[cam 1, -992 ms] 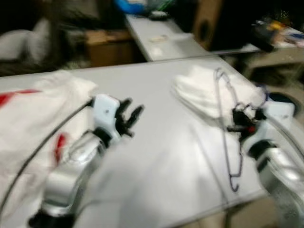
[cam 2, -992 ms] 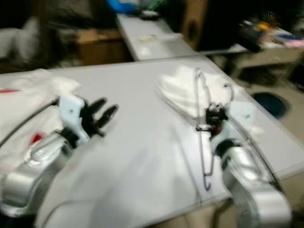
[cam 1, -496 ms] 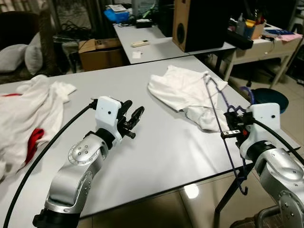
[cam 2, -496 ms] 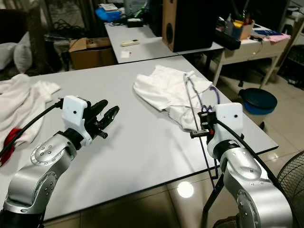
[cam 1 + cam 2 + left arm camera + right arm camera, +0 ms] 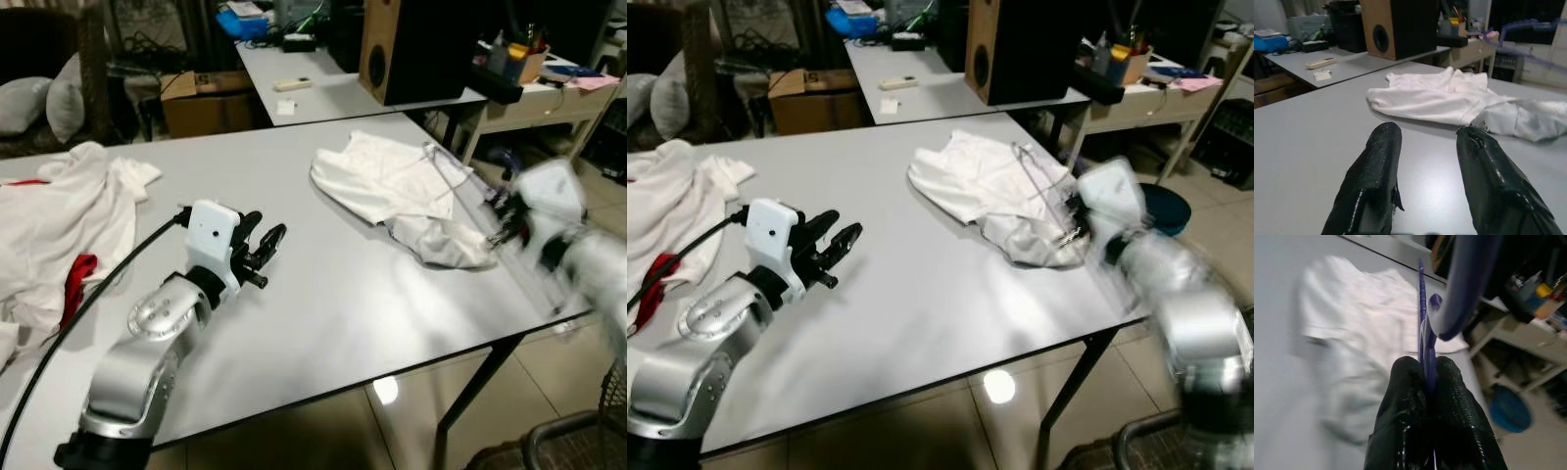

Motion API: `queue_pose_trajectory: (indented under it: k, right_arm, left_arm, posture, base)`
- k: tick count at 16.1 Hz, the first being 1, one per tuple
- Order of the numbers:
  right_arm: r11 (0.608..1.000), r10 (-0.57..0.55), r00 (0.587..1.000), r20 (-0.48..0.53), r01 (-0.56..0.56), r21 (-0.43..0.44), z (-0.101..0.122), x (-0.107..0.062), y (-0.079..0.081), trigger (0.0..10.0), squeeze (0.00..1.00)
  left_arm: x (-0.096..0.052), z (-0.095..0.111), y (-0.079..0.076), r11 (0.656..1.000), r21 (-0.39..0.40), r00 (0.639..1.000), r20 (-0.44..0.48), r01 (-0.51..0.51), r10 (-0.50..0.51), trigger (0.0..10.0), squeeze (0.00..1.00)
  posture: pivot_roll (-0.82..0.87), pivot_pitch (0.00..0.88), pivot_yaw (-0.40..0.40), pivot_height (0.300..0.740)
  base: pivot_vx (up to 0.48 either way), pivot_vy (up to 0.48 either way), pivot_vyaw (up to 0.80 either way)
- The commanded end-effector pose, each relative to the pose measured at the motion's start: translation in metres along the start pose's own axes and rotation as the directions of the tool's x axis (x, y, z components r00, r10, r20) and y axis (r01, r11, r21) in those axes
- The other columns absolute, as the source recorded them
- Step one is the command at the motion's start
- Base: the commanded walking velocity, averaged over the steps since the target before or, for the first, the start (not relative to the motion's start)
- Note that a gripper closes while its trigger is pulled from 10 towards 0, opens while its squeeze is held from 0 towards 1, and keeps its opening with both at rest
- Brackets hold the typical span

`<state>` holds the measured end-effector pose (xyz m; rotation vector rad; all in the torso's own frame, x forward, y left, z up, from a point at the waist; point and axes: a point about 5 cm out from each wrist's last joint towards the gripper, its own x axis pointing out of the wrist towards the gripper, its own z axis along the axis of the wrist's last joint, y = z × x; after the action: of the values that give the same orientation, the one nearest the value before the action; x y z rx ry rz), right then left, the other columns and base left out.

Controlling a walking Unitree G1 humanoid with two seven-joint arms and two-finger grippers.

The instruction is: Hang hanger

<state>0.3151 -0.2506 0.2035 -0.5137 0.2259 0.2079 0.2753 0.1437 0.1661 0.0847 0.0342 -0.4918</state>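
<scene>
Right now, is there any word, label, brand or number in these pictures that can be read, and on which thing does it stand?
None can be read.
Cardboard box: dark marks on its flap, too blurred to read.
Paper slip on the far table: too small to tell.
Red patch on the cloth pile: no letters can be made out.

Garment (image 5: pixel 402 186) on the table (image 5: pixel 323 304) toward its right edge, heap of clothes (image 5: pixel 59 225) far left, left hand (image 5: pixel 263 250) between them — speaker (image 5: pixel 416 49) on a second table (image 5: pixel 333 93) behind.
</scene>
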Motion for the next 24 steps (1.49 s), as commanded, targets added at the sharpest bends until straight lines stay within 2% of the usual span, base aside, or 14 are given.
queue_pose_trajectory:
  k: [1,2,4,5,7,9,11,12,15,17,20,21,23,24]
  right_arm:
    - [0.998,0.03,0.999,-0.015,-0.031,-0.053,-0.006,0.008,-0.006,10.0,0.0]
    - [0.992,0.074,0.997,-0.039,-0.077,-0.098,-0.013,0.02,-0.016,10.0,0.0]
    - [0.974,0.153,0.986,-0.074,-0.163,-0.155,-0.021,0.029,-0.019,10.0,0.0]
    - [0.929,0.291,0.947,-0.136,-0.314,-0.193,-0.033,0.033,-0.012,10.0,0.0]
    - [0.876,0.437,0.892,-0.111,-0.451,-0.174,-0.034,0.035,-0.001,10.0,0.0]
    - [0.821,0.537,0.84,-0.069,-0.54,-0.183,-0.03,0.037,0.01,10.0,0.0]
    - [0.752,0.634,0.772,-0.032,-0.626,-0.206,-0.026,0.036,0.023,10.0,0.0]
    - [0.666,0.726,0.688,-0.011,-0.707,-0.237,-0.024,0.033,0.037,10.0,0.0]
    - [0.51,0.851,0.525,0.018,-0.819,-0.264,-0.019,0.018,0.07,10.0,0.0]
    - [0.476,0.872,0.488,0.028,-0.836,-0.272,-0.018,0.013,0.08,10.0,0.0]
    - [0.494,0.863,0.503,0.045,-0.824,-0.278,-0.017,0.003,0.073,10.0,0.0]
    - [0.533,0.838,0.543,0.049,-0.797,-0.283,-0.016,-0.002,0.064,10.0,0.0]
    - [0.642,0.755,0.651,0.074,-0.713,-0.282,-0.01,-0.015,0.035,10.0,0.0]
    - [0.667,0.733,0.675,0.082,-0.691,-0.278,-0.008,-0.02,0.028,10.0,0.0]
  left_arm:
    - [-0.001,0.003,0.005,1.0,0.018,1.0,-0.003,0.005,-0.005,10.0,0.0]
    - [-0.004,0.003,0.01,0.999,0.029,0.999,-0.015,0.028,-0.028,10.0,0.0]
    - [-0.007,0.003,0.014,0.997,0.048,0.997,-0.04,0.068,-0.066,10.0,0.0]
    - [-0.017,0.004,0.012,0.986,0.046,0.985,-0.064,0.162,-0.159,10.0,0.0]
    - [-0.029,0.004,0.008,0.963,0.05,0.96,-0.099,0.266,-0.26,10.0,0.0]
    - [-0.034,0.0,0.012,0.96,0.074,0.957,-0.133,0.27,-0.259,10.0,0.0]
    - [-0.033,0.0,0.02,0.97,0.084,0.968,-0.127,0.226,-0.215,10.0,0.0]
    - [-0.034,0.002,0.022,0.969,0.082,0.967,-0.125,0.233,-0.222,10.0,0.0]
    - [-0.03,0.005,0.021,0.965,0.088,0.965,-0.109,0.248,-0.238,10.0,0.0]
    - [-0.027,0.007,0.02,0.962,0.092,0.964,-0.099,0.255,-0.246,10.0,0.0]
    - [-0.022,0.012,0.015,0.953,0.098,0.957,-0.076,0.287,-0.281,10.0,0.0]
    - [-0.021,0.013,0.014,0.949,0.1,0.954,-0.072,0.298,-0.291,10.0,0.0]
    - [-0.015,0.011,0.007,0.933,0.097,0.937,-0.08,0.347,-0.34,10.0,0.0]
    - [-0.013,0.009,0.004,0.924,0.1,0.928,-0.096,0.368,-0.359,10.0,0.0]
  posture:
    - [-0.02,0.0,0.004,0.74]
    - [-0.01,0.0,0.01,0.74]
    - [0.0,0.0,0.007,0.74]
    - [0.01,0.0,0.004,0.74]
    - [0.02,0.0,-0.009,0.74]
    - [0.03,0.0,-0.012,0.74]
    - [0.03,0.0,-0.011,0.74]
    - [0.02,0.0,-0.008,0.74]
    - [0.02,0.0,0.004,0.74]
    - [0.02,0.0,0.007,0.74]
    - [0.02,0.0,0.013,0.74]
    - [0.02,0.0,0.013,0.74]
    - [0.02,0.0,0.009,0.74]
    - [0.02,0.0,0.009,0.74]
  base:
    - [0.0,0.0,0.0]
    - [0.0,0.0,0.0]
    - [0.0,0.0,0.0]
    - [0.0,0.0,0.0]
    - [0.0,0.0,0.0]
    - [0.0,0.0,0.0]
    - [0.0,0.0,0.0]
    - [0.0,0.0,0.0]
    - [0.0,0.0,0.0]
    - [0.0,0.0,0.0]
    - [0.0,0.0,0.0]
    - [0.0,0.0,0.0]
    - [0.0,0.0,0.0]
    - [0.0,0.0,0.0]
